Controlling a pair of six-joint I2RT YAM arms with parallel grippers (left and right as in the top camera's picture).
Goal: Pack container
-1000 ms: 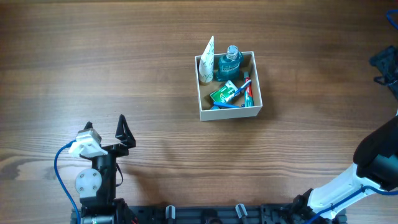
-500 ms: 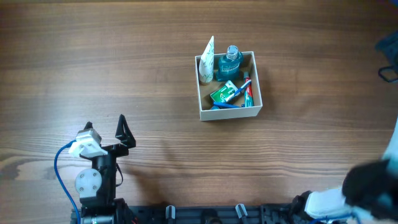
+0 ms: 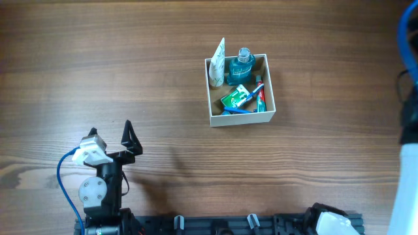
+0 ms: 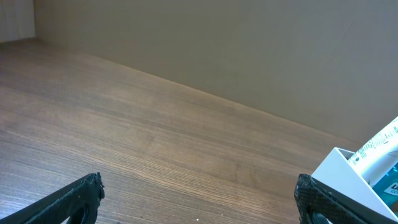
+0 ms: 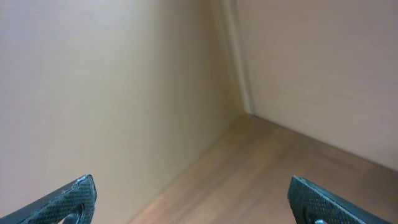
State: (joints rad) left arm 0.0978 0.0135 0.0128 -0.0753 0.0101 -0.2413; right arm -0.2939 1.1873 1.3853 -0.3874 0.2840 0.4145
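The container [image 3: 211, 91] is a square white-walled box with a tan inside, right of the table's middle. It holds a white and teal tube [image 3: 218, 62], a teal bottle [image 3: 242, 65], a green packet [image 3: 236, 98] and a toothbrush [image 3: 260, 93]. Its white corner [image 4: 341, 172] and the tube [image 4: 378, 147] show at the right edge of the left wrist view. My left gripper [image 3: 112, 136] is open and empty at the front left, far from the container. My right gripper [image 5: 193, 202] is open and empty, and faces a bare wall and the table edge.
The right arm [image 3: 408, 117] runs along the right edge of the overhead view, blurred. A beige wall stands behind the wooden table [image 3: 117, 65].
The right arm has swung up along the right edge of the overhead view. The left arm and the container have not moved.
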